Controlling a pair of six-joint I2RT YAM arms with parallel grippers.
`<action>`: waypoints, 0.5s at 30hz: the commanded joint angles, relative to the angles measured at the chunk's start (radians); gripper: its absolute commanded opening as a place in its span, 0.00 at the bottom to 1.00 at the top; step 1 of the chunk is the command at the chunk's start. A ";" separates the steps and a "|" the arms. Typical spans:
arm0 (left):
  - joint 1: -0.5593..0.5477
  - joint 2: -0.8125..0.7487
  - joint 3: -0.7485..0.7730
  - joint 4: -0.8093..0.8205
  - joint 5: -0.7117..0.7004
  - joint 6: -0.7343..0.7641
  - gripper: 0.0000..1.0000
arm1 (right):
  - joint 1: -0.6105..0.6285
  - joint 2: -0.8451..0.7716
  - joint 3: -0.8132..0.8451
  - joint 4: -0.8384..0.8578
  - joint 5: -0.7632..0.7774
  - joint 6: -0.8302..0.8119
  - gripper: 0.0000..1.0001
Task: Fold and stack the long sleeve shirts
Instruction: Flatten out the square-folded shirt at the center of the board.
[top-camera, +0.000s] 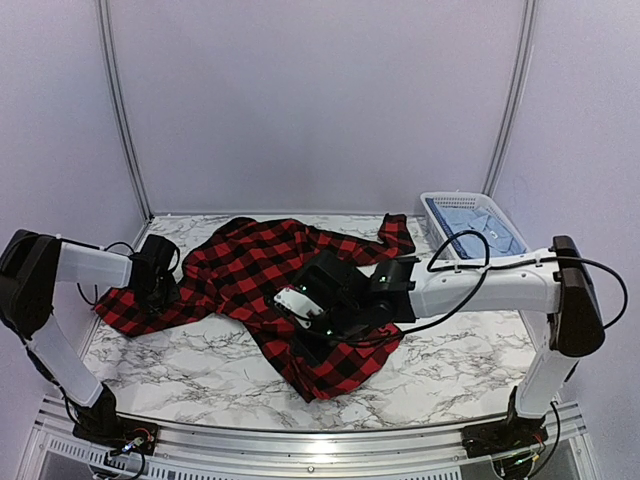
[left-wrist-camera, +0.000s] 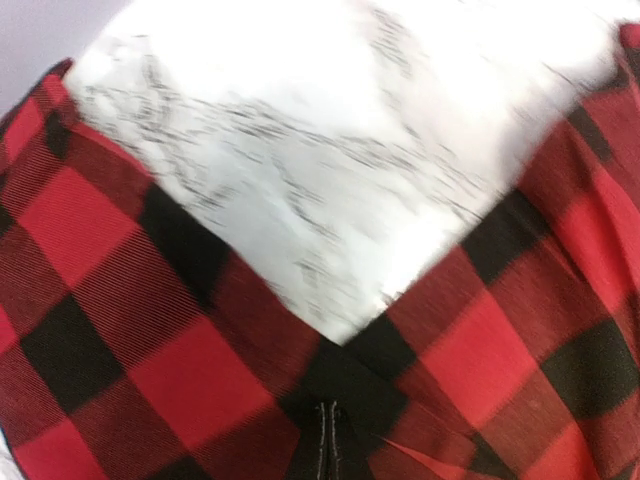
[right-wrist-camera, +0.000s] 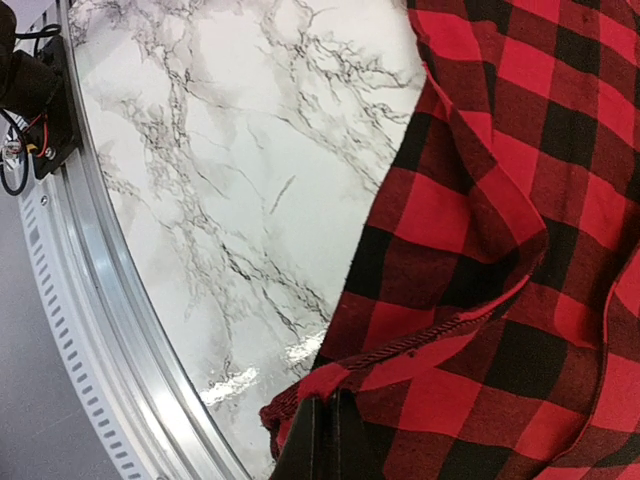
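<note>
- The table (top-camera: 180, 350) is a marble-patterned surface enclosed by pale walls (top-camera: 300, 100) at the left, back and right. An aluminium rail (top-camera: 250, 432) runs along its near edge.
- The red-and-black check shirt (top-camera: 250, 265) lies crumpled on the surface. Its long axis runs from the left edge, across the middle, toward the back right corner. One lobe of cloth reaches toward the near edge at centre.
- The white lattice basket (top-camera: 432, 218) stands in the back right corner, just beside the far right end of the check shirt.
- The pale blue shirt (top-camera: 475, 225) lies inside the basket.
- The left gripper (left-wrist-camera: 328, 445) sits at the left end of the check shirt, near the left edge. Its jaws are closed and empty, just over the check cloth, which lies flat under them.
- The right gripper (right-wrist-camera: 325, 440) sits at the middle of the check shirt, over the near lobe. Its jaws are closed on the hem, with bare marble just beside it toward the near edge.
- Judgement: you hold one garment at one point only, with the right gripper, so the coming move is probably to spread it flat.
- Grip the cloth with the left gripper too, then draw the two grips apart along the shirt's long axis. Use the bare marble toward the near edge, because the basket limits room at the back right.
</note>
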 joint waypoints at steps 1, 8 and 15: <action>0.082 -0.029 0.027 -0.041 -0.039 0.042 0.00 | 0.037 0.028 0.067 -0.027 -0.031 -0.055 0.00; 0.091 -0.050 0.076 -0.073 0.065 0.056 0.30 | 0.076 0.057 0.058 0.001 -0.062 -0.051 0.00; 0.081 0.054 0.175 -0.178 -0.085 0.032 0.43 | 0.076 0.056 0.033 0.034 -0.048 -0.049 0.00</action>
